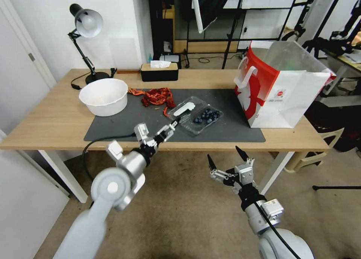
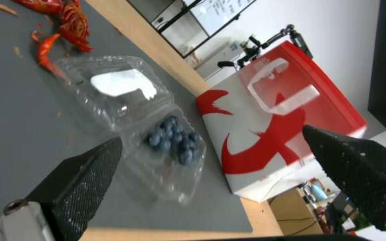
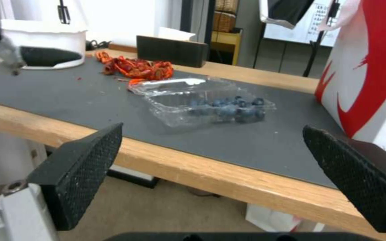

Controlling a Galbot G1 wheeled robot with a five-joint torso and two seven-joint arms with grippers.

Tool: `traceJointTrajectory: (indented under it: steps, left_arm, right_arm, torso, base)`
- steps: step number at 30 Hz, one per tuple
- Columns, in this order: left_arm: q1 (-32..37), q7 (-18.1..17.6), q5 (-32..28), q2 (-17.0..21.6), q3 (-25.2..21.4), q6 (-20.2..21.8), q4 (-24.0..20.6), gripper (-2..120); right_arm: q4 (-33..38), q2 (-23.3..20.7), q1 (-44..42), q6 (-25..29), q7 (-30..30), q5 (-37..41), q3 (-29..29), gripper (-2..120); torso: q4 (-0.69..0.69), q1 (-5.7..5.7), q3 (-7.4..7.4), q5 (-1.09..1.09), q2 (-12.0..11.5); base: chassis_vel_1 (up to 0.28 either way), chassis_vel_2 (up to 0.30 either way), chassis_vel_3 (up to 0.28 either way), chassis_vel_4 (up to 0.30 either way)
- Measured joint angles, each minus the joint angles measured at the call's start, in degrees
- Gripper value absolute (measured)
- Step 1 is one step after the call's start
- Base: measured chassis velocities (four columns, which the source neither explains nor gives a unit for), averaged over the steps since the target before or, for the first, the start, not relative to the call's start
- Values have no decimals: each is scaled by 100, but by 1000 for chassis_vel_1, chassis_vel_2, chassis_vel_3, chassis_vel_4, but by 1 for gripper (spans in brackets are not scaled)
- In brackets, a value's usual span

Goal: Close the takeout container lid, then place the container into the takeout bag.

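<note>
- The container (image 1: 203, 118) lies open on the dark mat (image 1: 113, 125), near the middle of the worktop (image 1: 49, 119) and closer to its front edge than its back; blueberries sit in the half nearer the bag.
- The lid (image 1: 185, 108) is folded flat on the mat, its white sticker facing up, on the side toward the red scraps (image 1: 155, 96).
- The bag (image 1: 280, 87) stands upright and open at the worktop's right end, partly on the mat, apart from the container.
- Left gripper (image 1: 156, 131) hovers over the mat's front edge, just short of the lid, jaws spread and holding nothing.
- Right gripper (image 1: 225, 159) hangs above and in front of the worktop's front edge, jaws wide apart, empty.
- A white bowl (image 1: 103, 96) sits at the mat's left back corner; a black box (image 1: 159, 71) and lamp (image 1: 85, 37) stand along the back edge.
</note>
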Motion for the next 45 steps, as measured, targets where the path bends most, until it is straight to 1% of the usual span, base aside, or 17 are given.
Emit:
traceJointTrajectory:
  steps: [2, 6, 8, 10, 11, 12, 13, 15, 16, 18, 20, 22, 23, 25, 30, 39, 45]
  left_arm:
    - [-396, -306, -332, -53, 64, 147, 226, 100]
    - [-637, -486, -551, -94, 128, 274, 404, 100]
    - [-848, -739, -859, -154, 177, 457, 570, 100]
    - [-890, -824, -919, -172, 187, 518, 606, 100]
    - [-997, -1092, -1005, -217, 228, 694, 697, 100]
    - [-1065, -1254, -1029, -243, 263, 767, 758, 100]
    - [-1065, -1254, -1029, -243, 263, 767, 758, 100]
    - [-1188, -1533, -1070, -288, 327, 807, 847, 100]
    - [-1188, -1533, -1070, -288, 327, 807, 847, 100]
    - [-1324, -1848, -1166, -343, 367, 811, 958, 100]
    - [-1354, -1910, -1194, -355, 371, 811, 986, 100]
    - [-1470, -2161, -1318, -414, 379, 826, 1070, 100]
    - [-1470, -2161, -1318, -414, 379, 826, 1070, 100]
    - [-1536, -2351, -1399, -466, 379, 854, 1121, 100]
    - [-1616, -2493, -1514, -500, 381, 876, 1201, 100]
    - [-1789, -2568, -1595, -579, 398, 898, 1330, 100]
    - [-1925, -2586, -1612, -639, 470, 901, 1514, 100]
  right_arm:
    - [2, 22, 14, -16, 14, -9, 17, 100]
    - [2, 44, 23, -27, 15, -23, 29, 100]
    - [1, 67, 14, -36, 15, -46, 43, 100]
    - [1, 70, 10, -38, 15, -53, 46, 100]
    - [1, 84, 1, -41, 17, -76, 58, 100]
    - [3, 88, -6, -43, 19, -89, 63, 100]
    - [3, 88, -6, -43, 19, -89, 63, 100]
    - [6, 100, -19, -43, 22, -114, 72, 100]
    - [6, 100, -19, -43, 22, -114, 72, 100]
    - [-2, 112, -36, -37, 30, -144, 73, 100]
    - [-3, 118, -39, -35, 32, -153, 70, 100]
    - [-4, 143, -54, -14, 45, -199, 52, 100]
    - [-4, 143, -54, -14, 45, -199, 52, 100]
    - [-4, 154, -69, 8, 53, -224, 41, 100]
    - [-4, 157, -90, 36, 63, -257, 37, 100]
    - [-3, 157, -122, 58, 65, -314, 30, 100]
    - [-2, 166, -126, 77, 65, -347, 15, 100]
  torso:
    - [0, 0, 0, 0, 0]
    - [0, 0, 0, 1, 0]
    - [0, 0, 0, 1, 0]
    - [0, 0, 0, 0, 0]
    - [0, 0, 0, 0, 0]
    - [0, 0, 0, 0, 0]
    - [0, 0, 0, 0, 0]
    - [0, 0, 0, 1, 0]
    - [0, 0, 0, 1, 0]
    - [0, 0, 0, 0, 0]
    - [0, 0, 0, 1, 0]
    - [0, 0, 0, 1, 0]
    - [0, 0, 0, 1, 0]
    - [0, 0, 0, 1, 0]
    - [0, 0, 0, 0, 0]
    - [0, 0, -1, 0, 0]
    - [0, 0, -1, 0, 0]
  base:
    - [0, 0, 0, 0]
    - [0, 0, 0, 0]
    - [0, 0, 0, 0]
    - [0, 0, 0, 0]
    - [0, 0, 0, 0]
    - [0, 0, 0, 0]
    - [0, 0, 0, 0]
    - [0, 0, 0, 0]
    - [0, 0, 0, 0]
    - [0, 0, 0, 0]
    - [0, 0, 0, 0]
    - [0, 0, 0, 0]
    - [0, 0, 0, 0]
    - [0, 0, 0, 0]
    - [0, 0, 0, 0]
    - [0, 0, 0, 0]
    - [0, 0, 0, 0]
